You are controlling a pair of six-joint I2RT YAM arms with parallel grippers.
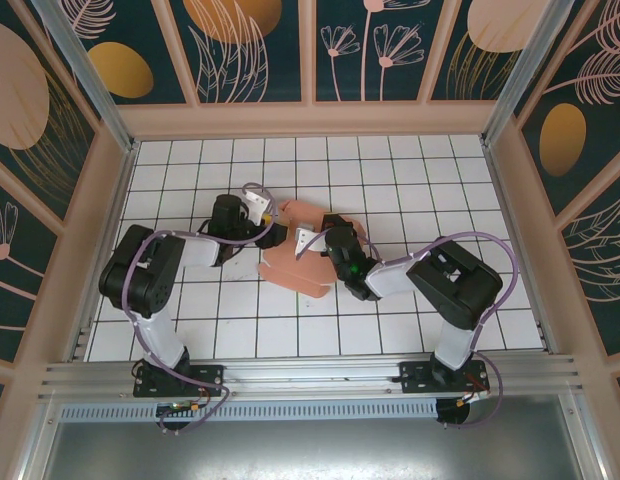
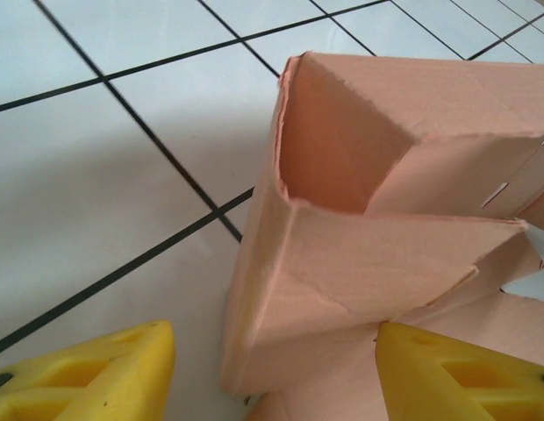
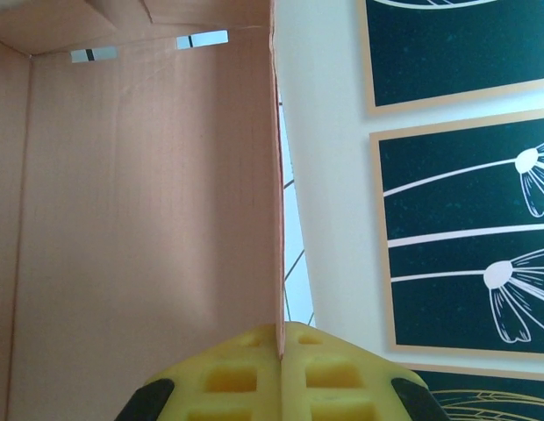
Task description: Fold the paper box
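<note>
The right gripper (image 3: 279,338) is clamped shut on the upright edge of one wall of the salmon-pink thin card paper box (image 1: 295,265), apparently so that the half-formed shape is steadied. The left gripper (image 2: 272,373) is held open, with a folded corner ahead of its yellow fingers (image 2: 88,373), probably to be pressed. The box is set mid white gridded counter (image 1: 190,180), between the arms. No writing can be read.

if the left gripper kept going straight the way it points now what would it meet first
Most likely the paper box: its raised pink wall stands straight ahead of the left gripper, in line with the gap between the open jaws. Depth is unclear, but nothing else shows in between.
</note>
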